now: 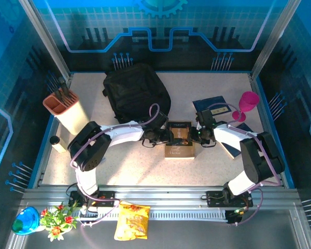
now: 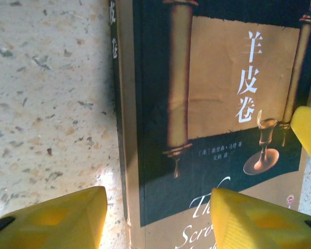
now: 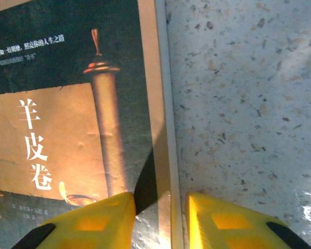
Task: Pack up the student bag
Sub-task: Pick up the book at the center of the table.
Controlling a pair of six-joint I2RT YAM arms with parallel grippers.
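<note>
Backpack point(image 1: 136, 92) rests at the rear of the table point(image 1: 119, 166), well behind the grippers straddling a book's point(image 1: 179, 139) side edges: left gripper point(image 2: 158, 196) spread wide, right gripper point(image 3: 160, 201) narrowly parted, pinching nothing.

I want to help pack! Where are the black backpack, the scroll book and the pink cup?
black backpack point(image 1: 136, 93): top view, middle of its fabric.
scroll book point(image 1: 180, 141): top view, front cover.
pink cup point(image 1: 248, 99): top view, its bowl.

Book point(image 2: 217, 104) cover says 羊皮卷 in big white characters, and below that there's cut-off English script, looks like "The Scro…".
</note>
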